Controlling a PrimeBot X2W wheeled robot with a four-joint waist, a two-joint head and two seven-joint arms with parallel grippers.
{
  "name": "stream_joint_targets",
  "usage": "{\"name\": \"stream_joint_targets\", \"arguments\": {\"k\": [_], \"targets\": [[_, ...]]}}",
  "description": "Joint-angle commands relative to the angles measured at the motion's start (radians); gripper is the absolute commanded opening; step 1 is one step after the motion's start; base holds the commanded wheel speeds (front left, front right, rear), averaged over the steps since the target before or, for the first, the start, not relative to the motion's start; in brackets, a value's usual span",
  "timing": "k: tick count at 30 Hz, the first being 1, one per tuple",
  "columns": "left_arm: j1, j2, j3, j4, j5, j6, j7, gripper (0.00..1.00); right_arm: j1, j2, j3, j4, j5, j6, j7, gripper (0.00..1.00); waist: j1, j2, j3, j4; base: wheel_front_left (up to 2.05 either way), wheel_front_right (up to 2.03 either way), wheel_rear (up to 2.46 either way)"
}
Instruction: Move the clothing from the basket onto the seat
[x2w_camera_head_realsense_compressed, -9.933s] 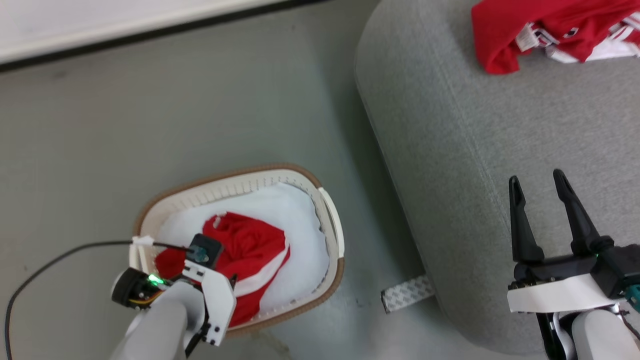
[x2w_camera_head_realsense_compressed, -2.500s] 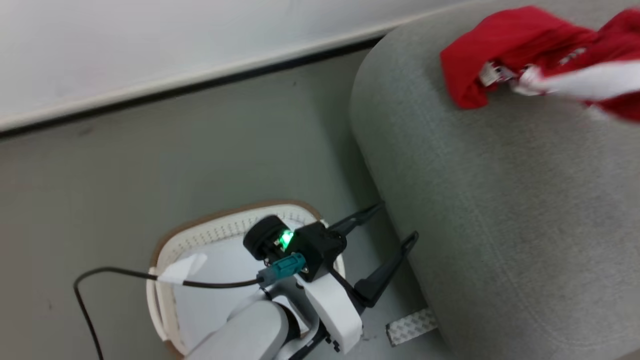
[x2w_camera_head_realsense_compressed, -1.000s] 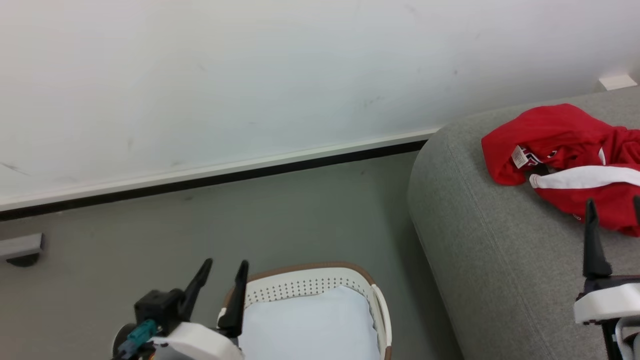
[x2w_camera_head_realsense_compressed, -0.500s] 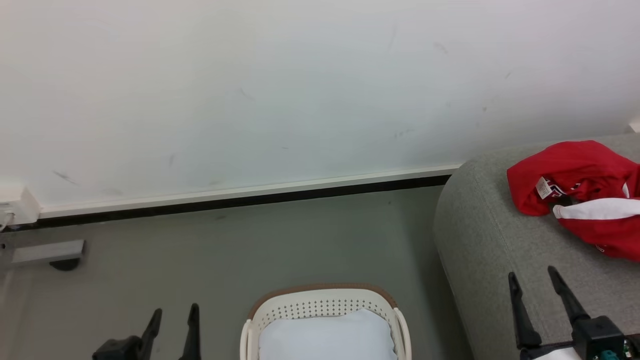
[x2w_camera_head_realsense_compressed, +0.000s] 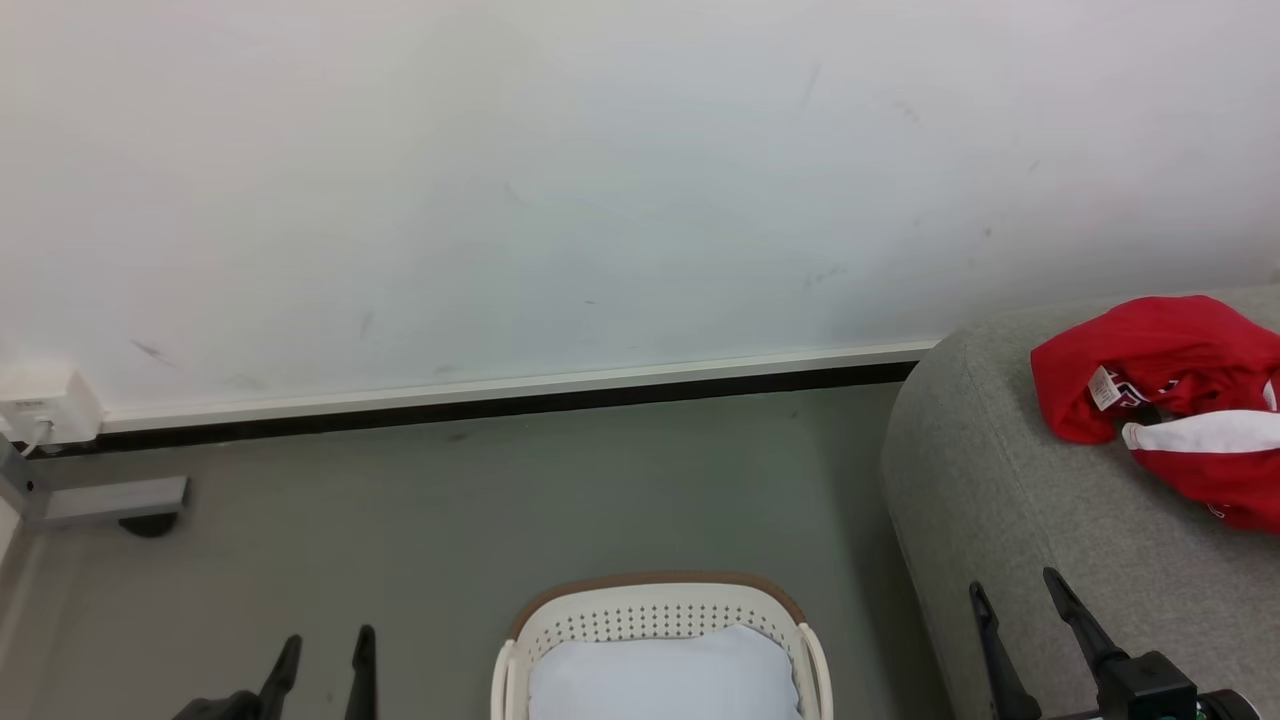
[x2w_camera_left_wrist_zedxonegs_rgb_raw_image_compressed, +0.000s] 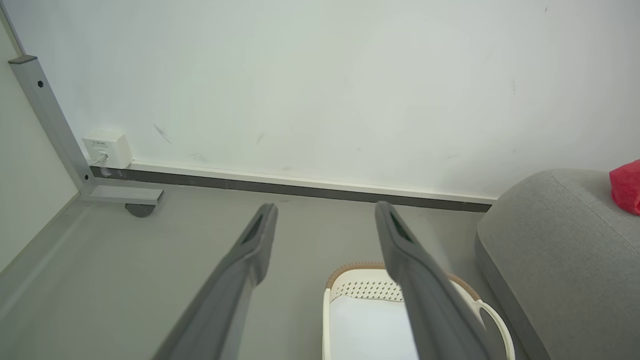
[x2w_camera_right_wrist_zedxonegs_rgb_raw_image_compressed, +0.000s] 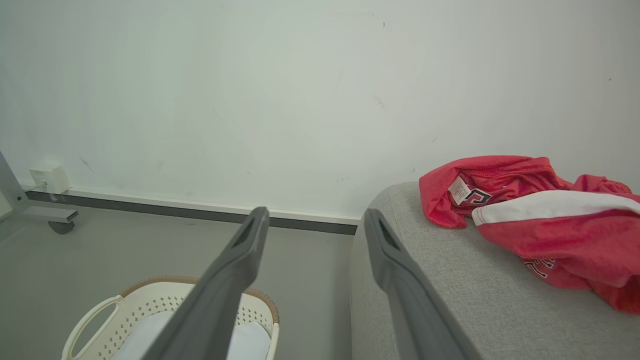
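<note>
Bright red soft-fabric clothing (x2w_camera_head_realsense_compressed: 1160, 400) with white stripe trim is lying crumpled on the large light-grey upholstered seat (x2w_camera_head_realsense_compressed: 1000, 500), near its rounded end. The cream-white perforated plastic basket (x2w_camera_head_realsense_compressed: 650, 605) with a brown rim is standing on the floor beside the seat, holding a plain white pad (x2w_camera_head_realsense_compressed: 665, 680). Left gripper (x2w_camera_head_realsense_compressed: 330, 637) and right gripper (x2w_camera_head_realsense_compressed: 1012, 583) are hanging with jaws released, grasping nothing.
</note>
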Motion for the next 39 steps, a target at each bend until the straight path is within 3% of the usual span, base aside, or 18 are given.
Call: {"name": "stream_joint_targets", "arguments": {"k": [1, 6, 7, 13, 39], "targets": [[0.006, -0.004, 0.013, 0.007, 0.019, -0.01, -0.001, 1.0, 0.007, -0.001, 0.001, 0.004, 0.011, -0.003, 0.001, 1.0, 0.0001, 0.0, -0.001, 0.003, 0.0, 0.0, 0.0], [0.005, -0.026, 0.043, 0.019, 0.051, -0.029, -0.001, 1.0, 0.006, -0.001, 0.003, 0.009, 0.015, -0.003, 0.001, 1.0, 0.0001, 0.0, -0.003, 0.011, 0.0, 0.0, 0.0], [0.001, -0.03, 0.04, 0.019, 0.043, -0.029, 0.0, 0.0, 0.0, 0.0, 0.002, 0.009, 0.007, 0.0, 0.0, 0.0, 0.0001, 0.0, -0.003, 0.011, 0.0, 0.0, 0.0], [0.02, -0.052, 0.034, 0.066, 0.033, -0.03, 0.005, 0.0, 0.025, 0.008, 0.0, 0.057, 0.018, 0.0, 0.004, 0.0, 0.0001, 0.0, -0.003, 0.012, 0.0, 0.0, 0.0], [-0.026, -0.076, 0.097, 0.016, -0.385, -0.072, 0.126, 0.0, 0.0, 0.004, -0.058, -0.002, 0.51, -0.001, 0.125, 0.0, 0.0001, 0.0, 0.005, 0.022, 0.0, 0.0, 0.0]]}}
